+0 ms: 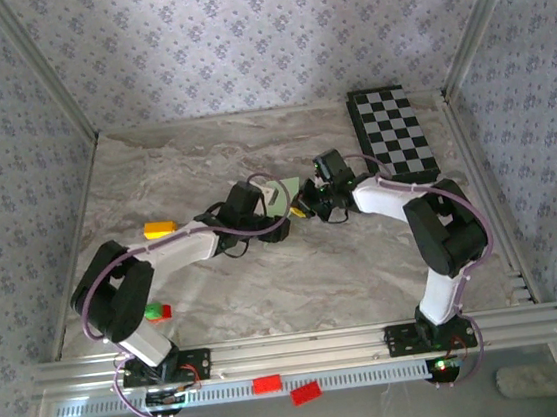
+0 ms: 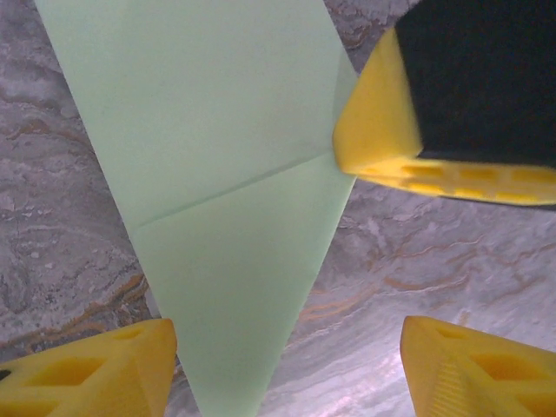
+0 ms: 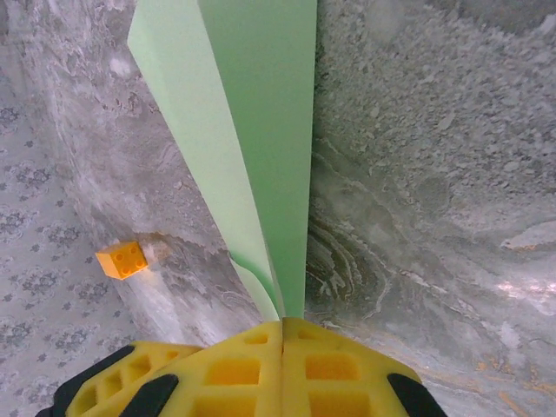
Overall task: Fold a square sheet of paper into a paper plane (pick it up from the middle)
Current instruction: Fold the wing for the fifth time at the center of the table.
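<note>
High rear overview, downward and forward; both wrist views close on the same paper plane (image 2: 228, 217)

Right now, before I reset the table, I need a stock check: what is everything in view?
folded light-green paper: one, light green, mid-table
checkered board: one, black and white, far right
yellow block: one, yellow, left of centre
small red and green blocks: one each, near left
red blocks: two, red, on the near rail
marbled table: one, grey
left gripper: one, yellow fingers, open at the paper's tip
right gripper: one, yellow fingers, shut on the paper
</note>
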